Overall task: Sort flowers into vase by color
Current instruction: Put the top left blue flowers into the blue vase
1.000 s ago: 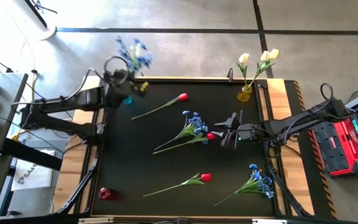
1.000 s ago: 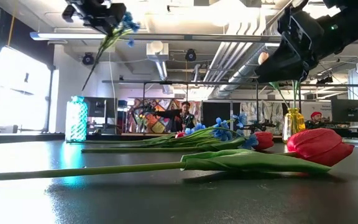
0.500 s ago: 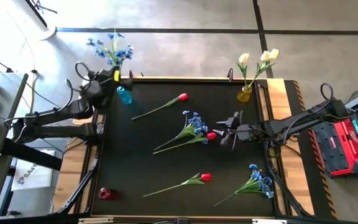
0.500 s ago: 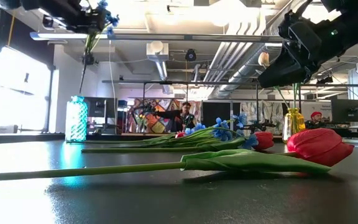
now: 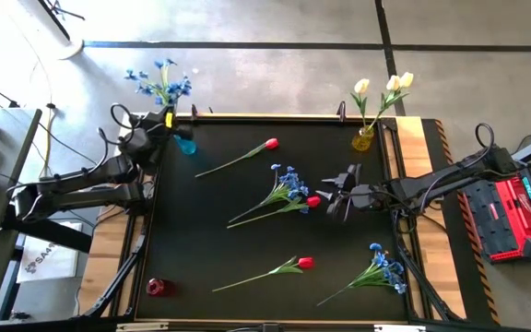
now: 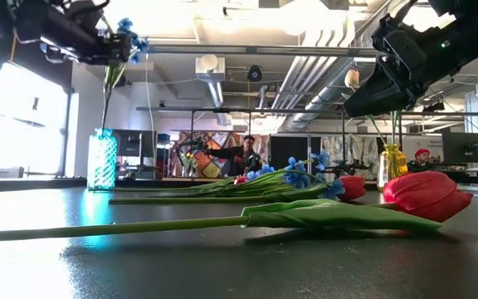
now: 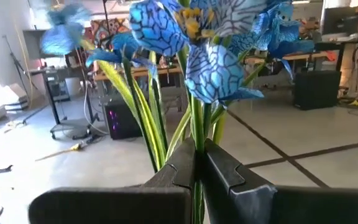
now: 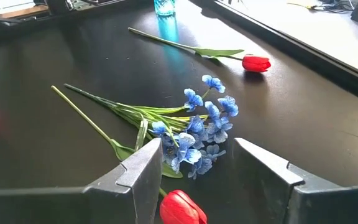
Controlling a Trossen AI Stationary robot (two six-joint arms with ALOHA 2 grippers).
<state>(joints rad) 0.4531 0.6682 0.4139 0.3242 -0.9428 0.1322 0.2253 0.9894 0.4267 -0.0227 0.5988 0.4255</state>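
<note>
Off my right side, beside the table, I see a red case (image 5: 508, 219) on the floor. A dark stripe (image 5: 265, 44) crosses the grey floor beyond the far edge. Far behind, a person (image 6: 247, 154) sits among desks.

My L gripper (image 5: 161, 120) sits raised at the table's (image 5: 201, 231) far-left corner, fingers (image 7: 222, 171) pinched tight. R gripper (image 5: 337, 195) hovers over table centre-right, fingers (image 8: 263, 165) spread wide, arm stretched in from the right edge.
</note>
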